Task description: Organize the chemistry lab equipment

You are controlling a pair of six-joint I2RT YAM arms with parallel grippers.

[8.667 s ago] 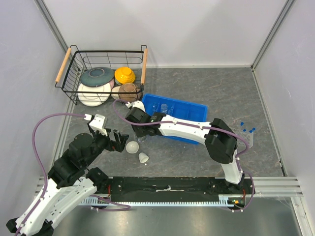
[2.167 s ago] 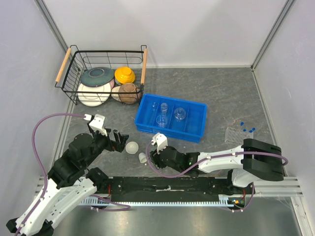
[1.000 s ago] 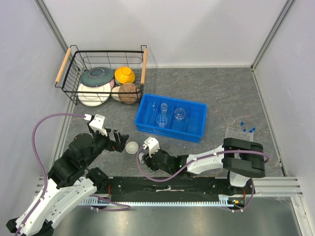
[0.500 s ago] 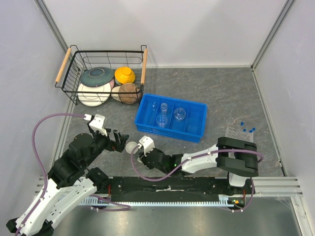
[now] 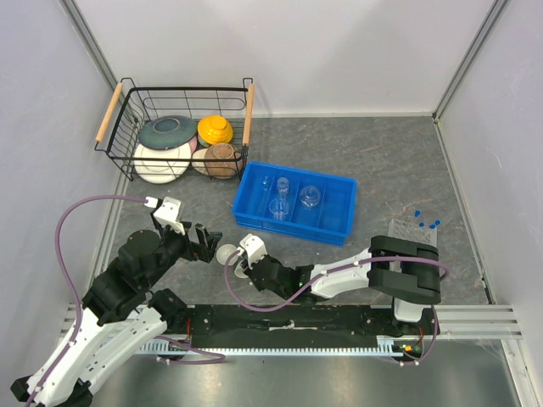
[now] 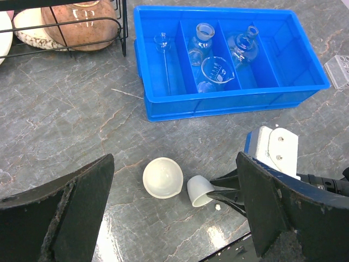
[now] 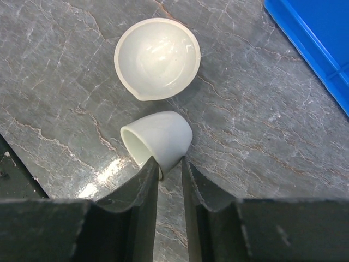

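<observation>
The right tool (image 7: 169, 170) pinches the sideways-lying white cup (image 7: 159, 137) by its rim, mouth facing lower-left.

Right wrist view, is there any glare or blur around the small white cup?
Right wrist view: the small white cup and white bowl are sharp; a bright glare patch sits on the tabletop to the cup's lower left. Left wrist view: a similar sheen lies just below the cup.
</observation>
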